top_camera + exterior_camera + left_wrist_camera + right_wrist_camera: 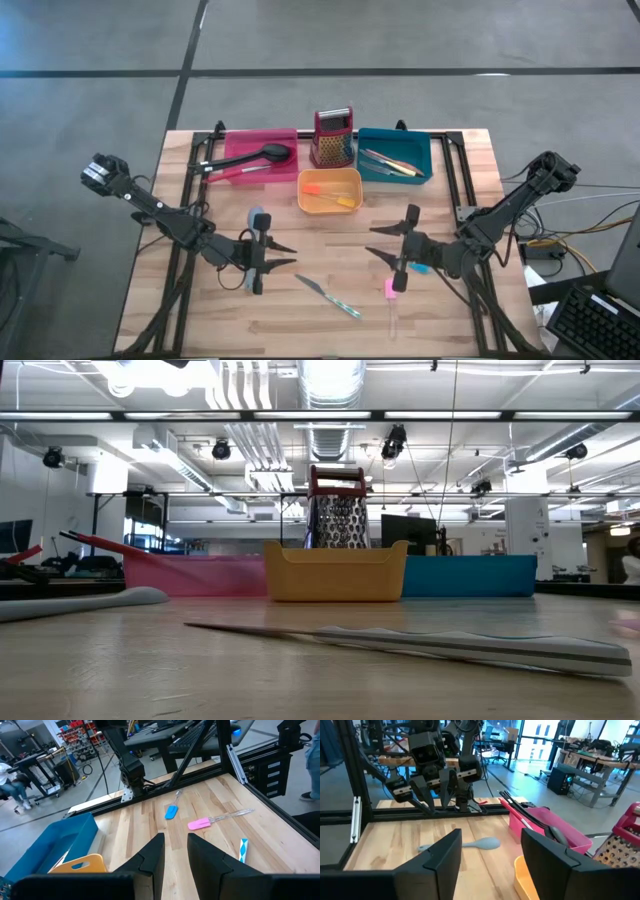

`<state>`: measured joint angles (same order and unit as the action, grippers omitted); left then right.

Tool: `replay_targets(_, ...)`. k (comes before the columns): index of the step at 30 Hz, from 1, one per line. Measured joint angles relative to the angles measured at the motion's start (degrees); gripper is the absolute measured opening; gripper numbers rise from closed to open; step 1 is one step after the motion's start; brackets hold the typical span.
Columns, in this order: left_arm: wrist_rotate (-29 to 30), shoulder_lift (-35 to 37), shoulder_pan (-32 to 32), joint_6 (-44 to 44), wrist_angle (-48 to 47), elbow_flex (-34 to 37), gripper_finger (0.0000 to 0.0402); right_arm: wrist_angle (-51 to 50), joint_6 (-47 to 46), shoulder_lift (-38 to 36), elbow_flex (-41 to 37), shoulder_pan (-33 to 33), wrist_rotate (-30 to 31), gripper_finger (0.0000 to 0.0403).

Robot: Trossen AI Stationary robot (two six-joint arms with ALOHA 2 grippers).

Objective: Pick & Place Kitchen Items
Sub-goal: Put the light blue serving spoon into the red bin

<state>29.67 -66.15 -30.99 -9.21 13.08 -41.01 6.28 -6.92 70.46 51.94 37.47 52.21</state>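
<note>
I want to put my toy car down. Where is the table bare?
Bare wood lies along the near edge, left of the knife, and in the middle between the yellow tray and the knife. The back is crowded: pink tray, grater and blue tray stand side by side.

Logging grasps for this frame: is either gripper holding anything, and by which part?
Nothing is held. The right gripper has open, empty jaws; the left gripper has narrow jaws with bare table between them.
</note>
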Motion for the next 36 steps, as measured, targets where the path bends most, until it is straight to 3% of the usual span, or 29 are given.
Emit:
replay_targets(8,0.1,-2.2,1.3,-1.0,7.6,-0.5,0.0087,-0.1,1.1,0.1,0.0,0.0,-0.1,0.0212)
replay_targets(11,1.2,-3.3,1.4,-4.5,2.6,-2.5,0.0087,0.0,1.4,0.1,0.0,0.0,-0.1,0.0215)
replay_targets(16,8.0,2.1,-1.1,-2.4,-3.9,-2.9,0.0087,0.0,0.9,0.1,0.0,0.0,-0.2,0.0216)
replay_targets(20,3.4,1.1,-0.3,-0.6,8.1,1.3,0.0087,-0.1,1.3,0.1,0.0,0.0,-0.2,0.0208)
replay_targets(23,2.7,-0.9,-0.2,-6.2,6.9,0.8,0.0087,0.0,1.2,0.1,0.0,0.0,-0.2,0.0200)
replay_targets(28,11.1,5.0,-3.9,-7.1,1.6,-0.8,0.0087,0.0,1.2,0.1,0.0,0.0,-0.2,0.0186)
replay_targets(36,11.6,9.9,-5.0,-1.3,3.8,5.5,0.0087,0.0,1.2,0.1,0.0,0.0,-0.1,0.0162)
